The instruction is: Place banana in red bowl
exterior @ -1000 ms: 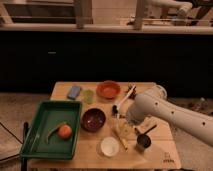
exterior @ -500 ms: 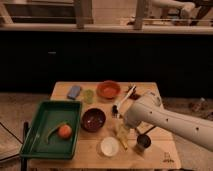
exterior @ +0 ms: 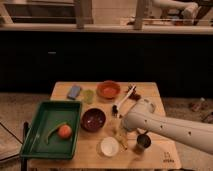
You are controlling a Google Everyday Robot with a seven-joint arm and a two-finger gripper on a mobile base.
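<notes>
The banana is slim and pale yellow. It lies on the wooden table between the white bowl and a dark cup, and my arm partly covers its far end. The red bowl stands at the back middle of the table and holds nothing. My gripper is at the end of the white arm that reaches in from the right. It hangs over the table's middle, just right of the maroon bowl, between the red bowl and the banana.
A maroon bowl and a small white bowl sit left of the banana. A dark cup stands to its right. A green tray on the left holds an orange fruit and a green vegetable. A blue sponge and a green cup are at the back left.
My arm has moved lower over the middle of the table, and now covers more of the banana. The objects on the table have not moved.
</notes>
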